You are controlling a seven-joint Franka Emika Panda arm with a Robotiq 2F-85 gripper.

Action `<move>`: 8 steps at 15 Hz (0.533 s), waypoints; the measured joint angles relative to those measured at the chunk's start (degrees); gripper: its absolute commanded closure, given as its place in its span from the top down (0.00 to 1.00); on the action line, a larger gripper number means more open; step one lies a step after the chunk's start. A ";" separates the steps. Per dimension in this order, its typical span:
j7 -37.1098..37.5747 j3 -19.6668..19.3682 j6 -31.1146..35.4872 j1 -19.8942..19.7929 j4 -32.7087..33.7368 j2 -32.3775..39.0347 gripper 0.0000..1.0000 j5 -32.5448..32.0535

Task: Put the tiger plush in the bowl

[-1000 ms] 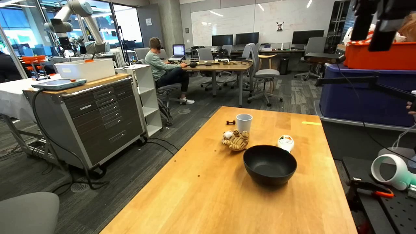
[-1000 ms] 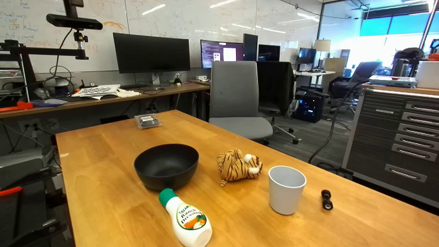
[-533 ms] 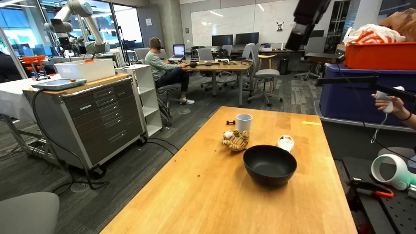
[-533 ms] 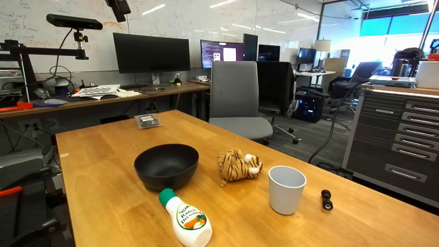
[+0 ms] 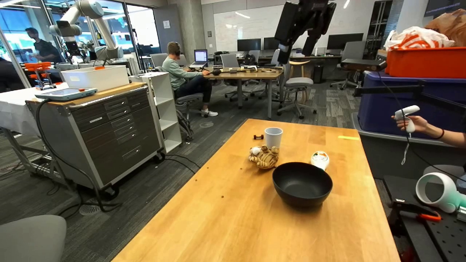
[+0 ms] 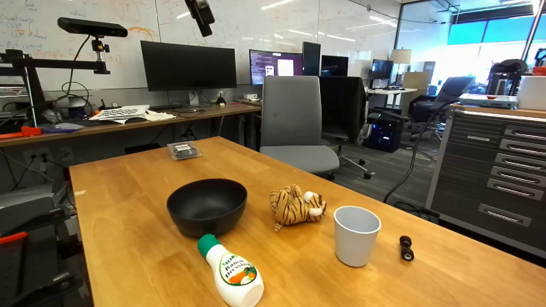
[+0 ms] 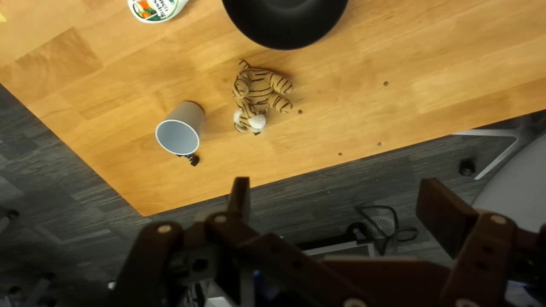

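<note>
The tiger plush lies on its side on the wooden table, striped tan and brown with white patches. It shows in the exterior view and the wrist view too. The black bowl stands upright beside it, empty inside, in both exterior views; the wrist view cuts off part of it. My gripper is high above the table, apart from both. In the wrist view its fingers are wide apart with nothing between them. Only a fingertip part shows in an exterior view.
A white-grey cup stands near the plush's head. A small dark dumbbell-shaped thing lies past the cup. A ranch dressing bottle lies close to the bowl. A clear box sits near a table edge.
In an exterior view my gripper has moved left from the upper right and turned. It now shows two spread fingers. The plush, bowl, cup and bottle have not moved.
</note>
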 measured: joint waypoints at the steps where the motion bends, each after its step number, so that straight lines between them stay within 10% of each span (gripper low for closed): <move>1: 1.45 -0.22 0.00 -0.65 1.28 1.96 1.00 -0.80; 8: 8.63 -4.17 3.87 -1.13 7.13 13.26 1.00 -3.86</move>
